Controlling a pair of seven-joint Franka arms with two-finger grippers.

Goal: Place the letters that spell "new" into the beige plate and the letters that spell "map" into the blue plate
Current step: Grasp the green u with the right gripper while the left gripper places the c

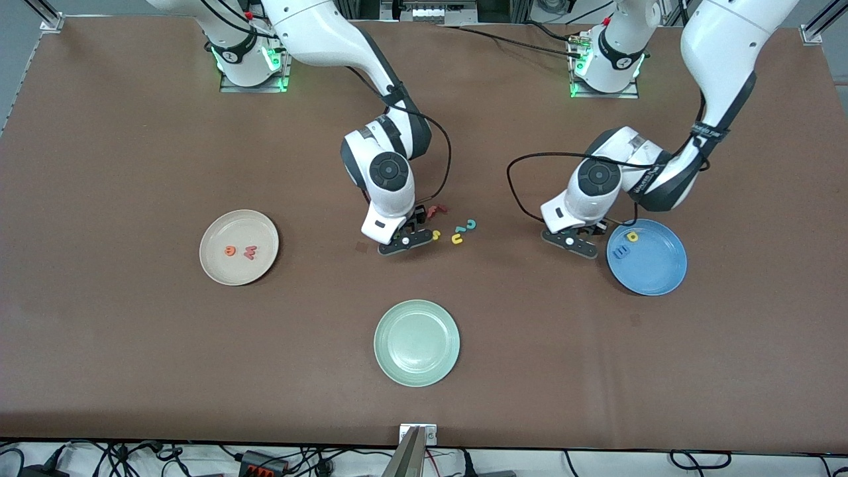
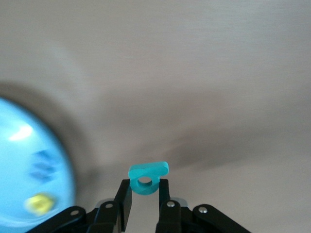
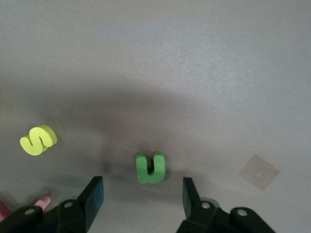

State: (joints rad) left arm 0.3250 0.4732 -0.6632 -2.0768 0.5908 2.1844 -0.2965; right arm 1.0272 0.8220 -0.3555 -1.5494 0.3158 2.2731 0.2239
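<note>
A: Blurred items?
B: Blue plate in the left wrist view, smeared and cut by the edge; the blue letter and yellow letter on it unreadable.

A: Hidden?
B: Green n, concealed under the right gripper in the front view. Red letter there partly covered; pink piece cropped at the right wrist view's corner.

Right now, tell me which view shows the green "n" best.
The right wrist view: the green "n" lies on the table in plain sight between the right tool's open fingers. In the front view that tool hides it; the left wrist view misses it entirely.
</note>
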